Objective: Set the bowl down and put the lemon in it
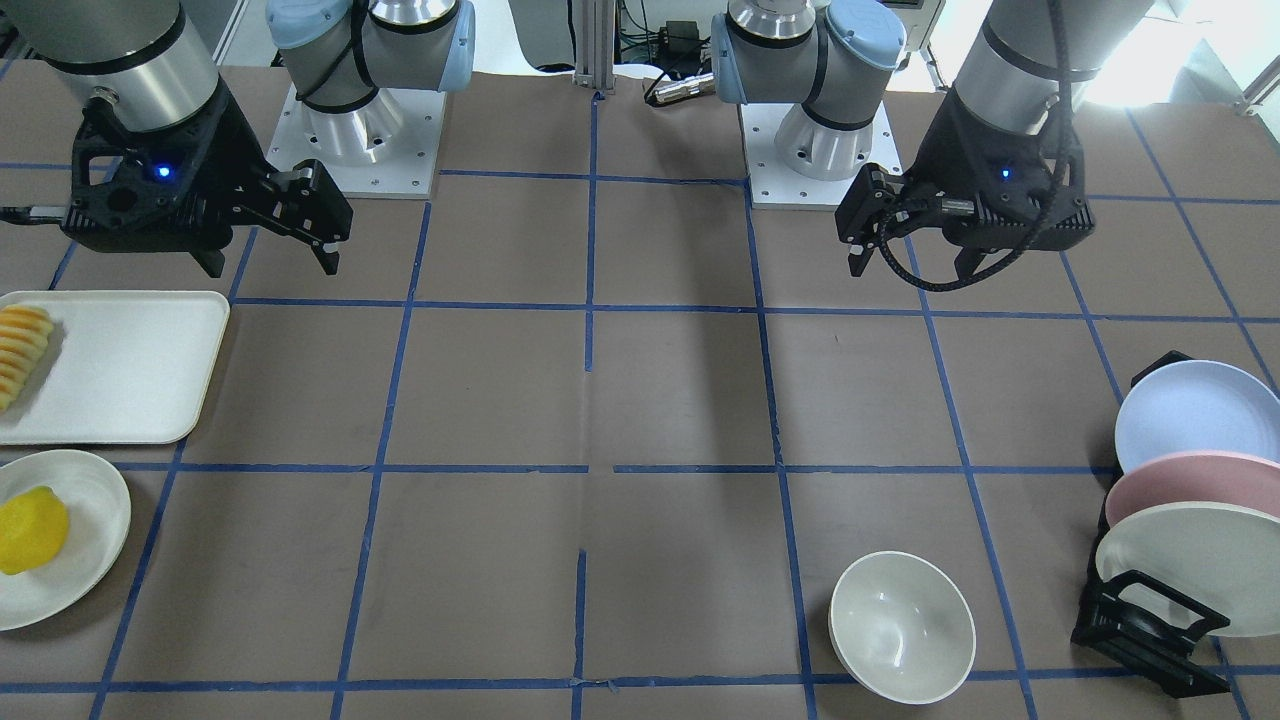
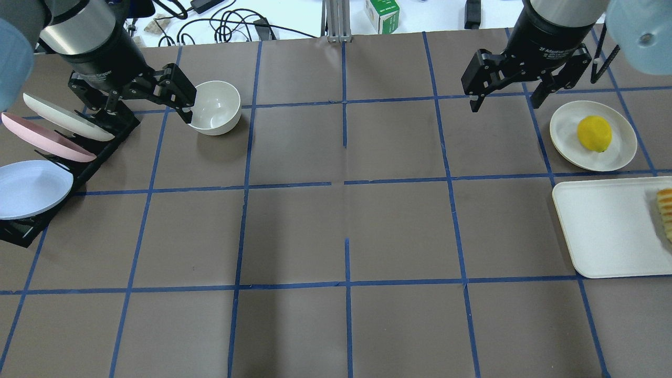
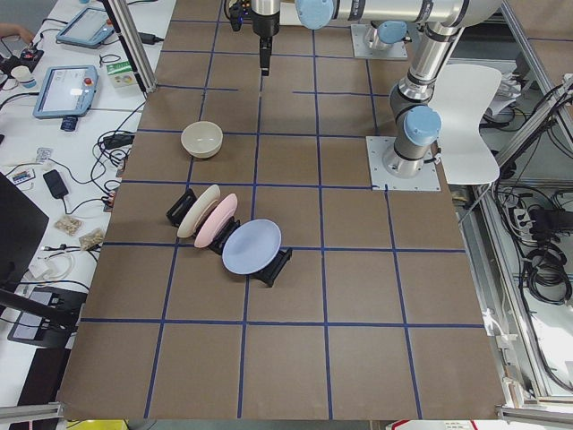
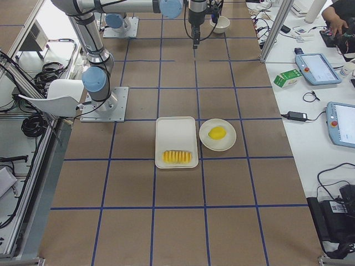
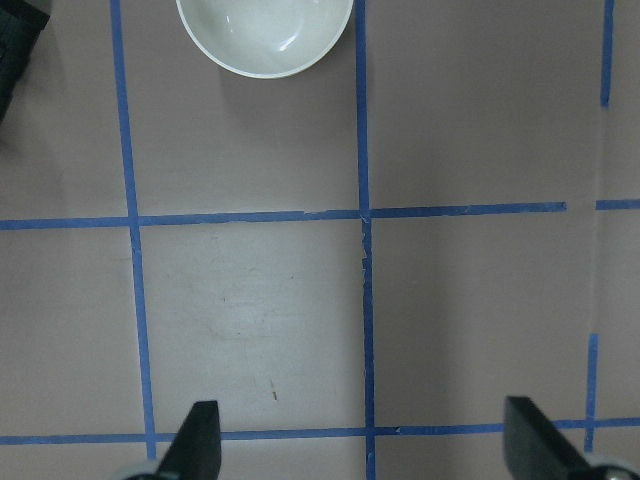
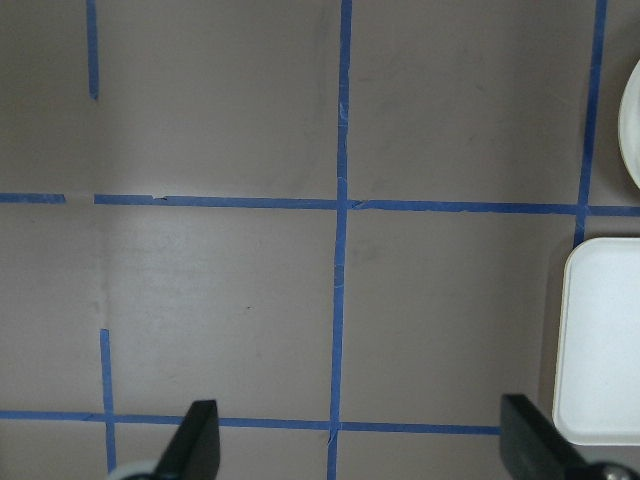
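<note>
The off-white bowl (image 1: 902, 627) stands upright and empty on the brown table, also in the overhead view (image 2: 216, 107) and at the top of the left wrist view (image 5: 265, 35). The yellow lemon (image 1: 32, 530) lies on a cream plate (image 1: 100, 480) at the other end of the table, also in the overhead view (image 2: 594, 133). My left gripper (image 1: 910, 265) hangs open and empty above the table, nearer the robot's base than the bowl; its fingers (image 5: 195, 445) are wide apart. My right gripper (image 1: 272, 262) hangs open and empty, apart from the lemon; its fingers (image 6: 195, 445) are wide apart.
A white rectangular tray (image 1: 130, 370) with a row of orange-yellow slices (image 1: 20, 350) lies beside the lemon's plate. A black rack (image 1: 1150, 630) holds blue, pink and cream plates beside the bowl. Blue tape marks squares on the table.
</note>
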### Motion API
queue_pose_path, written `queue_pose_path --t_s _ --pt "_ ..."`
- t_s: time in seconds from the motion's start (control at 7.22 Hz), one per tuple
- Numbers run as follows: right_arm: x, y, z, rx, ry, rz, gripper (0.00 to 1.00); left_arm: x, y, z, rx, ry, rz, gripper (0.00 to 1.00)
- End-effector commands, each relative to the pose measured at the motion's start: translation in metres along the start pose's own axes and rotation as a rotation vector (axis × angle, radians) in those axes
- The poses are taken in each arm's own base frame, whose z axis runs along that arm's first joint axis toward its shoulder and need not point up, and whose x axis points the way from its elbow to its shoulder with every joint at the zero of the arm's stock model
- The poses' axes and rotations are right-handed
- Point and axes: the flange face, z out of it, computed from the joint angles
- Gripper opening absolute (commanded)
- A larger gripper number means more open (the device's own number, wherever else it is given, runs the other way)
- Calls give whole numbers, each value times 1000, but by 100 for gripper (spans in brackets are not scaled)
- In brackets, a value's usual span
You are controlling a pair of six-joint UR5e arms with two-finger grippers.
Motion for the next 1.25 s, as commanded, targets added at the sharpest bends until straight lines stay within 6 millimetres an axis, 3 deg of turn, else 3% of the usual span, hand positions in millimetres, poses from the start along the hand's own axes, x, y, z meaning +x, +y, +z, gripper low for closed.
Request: queue_pose_path --t_s 0.0,0.28,0.42,0.55,0.83,0.97,1.11 --pt "0 -3 0 8 -2 -3 100 0 0 -2 4 1 0 100" --pt "6 -10 -8 39 16 -9 100 0 0 -2 4 0 0 100" --pt "28 -26 -13 53 22 -5 100 0 0 -1 2 -3 0 100" --pt "80 -49 -10 37 23 65 100 -4 2 -2 2 -9 3 100" --pt "180 -54 -2 29 32 39 100 -12 -15 11 -15 -8 -3 100" --pt "224 -58 16 -1 27 -37 100 -34 -46 43 -25 -1 -24 100" --pt "277 -70 51 -22 14 -71 100 -71 -82 84 -20 6 -11 100"
